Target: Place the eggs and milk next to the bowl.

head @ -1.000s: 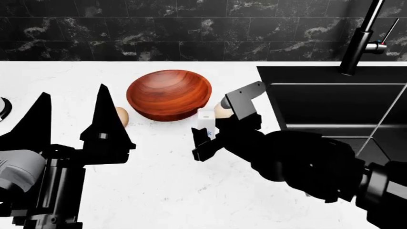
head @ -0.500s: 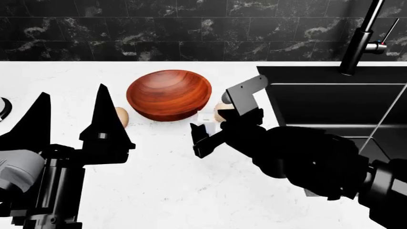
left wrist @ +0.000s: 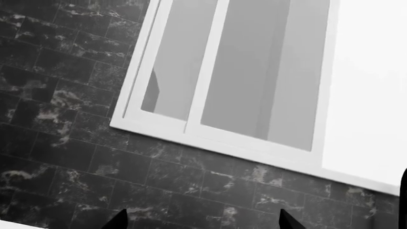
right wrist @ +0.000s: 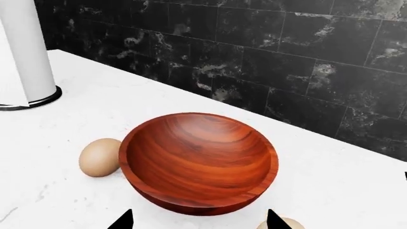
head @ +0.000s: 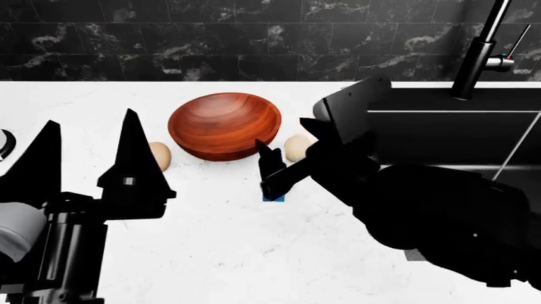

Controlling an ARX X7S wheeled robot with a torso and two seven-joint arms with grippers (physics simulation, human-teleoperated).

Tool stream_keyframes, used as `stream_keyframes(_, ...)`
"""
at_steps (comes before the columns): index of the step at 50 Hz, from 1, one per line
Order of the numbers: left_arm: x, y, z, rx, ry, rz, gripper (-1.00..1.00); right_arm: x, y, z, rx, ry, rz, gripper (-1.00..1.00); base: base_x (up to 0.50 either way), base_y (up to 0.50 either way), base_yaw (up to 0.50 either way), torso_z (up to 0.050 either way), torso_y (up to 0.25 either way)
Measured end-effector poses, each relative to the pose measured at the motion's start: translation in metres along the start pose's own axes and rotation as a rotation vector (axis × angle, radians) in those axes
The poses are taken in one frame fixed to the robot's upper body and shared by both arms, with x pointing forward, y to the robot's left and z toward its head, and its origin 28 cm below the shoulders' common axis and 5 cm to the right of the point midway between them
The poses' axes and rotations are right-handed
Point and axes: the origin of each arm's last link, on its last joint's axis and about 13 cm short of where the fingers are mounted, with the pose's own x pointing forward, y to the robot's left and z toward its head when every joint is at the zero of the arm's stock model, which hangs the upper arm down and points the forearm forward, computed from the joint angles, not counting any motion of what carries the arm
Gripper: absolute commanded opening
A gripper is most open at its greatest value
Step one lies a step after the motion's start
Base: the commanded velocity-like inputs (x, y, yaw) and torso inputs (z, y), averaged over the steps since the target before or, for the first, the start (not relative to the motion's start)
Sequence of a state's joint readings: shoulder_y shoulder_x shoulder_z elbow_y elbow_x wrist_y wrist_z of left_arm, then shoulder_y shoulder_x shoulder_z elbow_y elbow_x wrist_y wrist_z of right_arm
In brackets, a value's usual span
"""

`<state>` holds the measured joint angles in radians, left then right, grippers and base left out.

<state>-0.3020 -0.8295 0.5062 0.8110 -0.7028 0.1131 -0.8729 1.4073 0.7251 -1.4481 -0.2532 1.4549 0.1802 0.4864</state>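
The bowl (head: 224,125) holds nothing (eggs (head: 159,156) flank it); both end effectors' fingers are apart.

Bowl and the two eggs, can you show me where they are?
wooden bowl (right wrist: 198,160), right wrist view, inner floor.
left egg (right wrist: 100,157), right wrist view, shell middle.
right egg (head: 296,147), head view, shell middle.

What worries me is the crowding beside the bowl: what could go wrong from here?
1. The right gripper hangs open close over the milk, of which only a blue sliver shows in the head view; moving off, its fingers might tip it over.
2. The egg by those fingers lies between the bowl and the sink; a nudge might roll it toward the sink.
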Motion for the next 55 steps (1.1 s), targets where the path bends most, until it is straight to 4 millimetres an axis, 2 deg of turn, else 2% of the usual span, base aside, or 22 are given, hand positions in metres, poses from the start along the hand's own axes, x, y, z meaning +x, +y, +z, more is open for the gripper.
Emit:
stream_keyframes(12,-0.003,-0.002,0.007,-0.007,-0.017,-0.019,1.00,-0.042,0.014,0.012,-0.028,-0.119,-0.073,1.00,0.00,0.00,0.00,0.000,0.000)
stream_keyframes(29,-0.012,-0.006,0.018,-0.009,-0.047,-0.062,1.00,-0.108,0.044,-0.003,-0.034,-0.270,-0.224,1.00,0.00,0.00,0.00,0.000,0.000)
stream_keyframes(43,-0.029,-0.010,0.031,-0.013,-0.084,-0.092,1.00,-0.141,0.063,-0.017,-0.026,-0.401,-0.328,1.00,0.00,0.00,0.00,0.000,0.000)
stream_keyframes(55,-0.046,-0.010,0.038,-0.017,-0.105,-0.113,1.00,-0.169,0.065,-0.028,0.005,-0.445,-0.405,1.00,0.00,0.00,0.00,0.000,0.000)
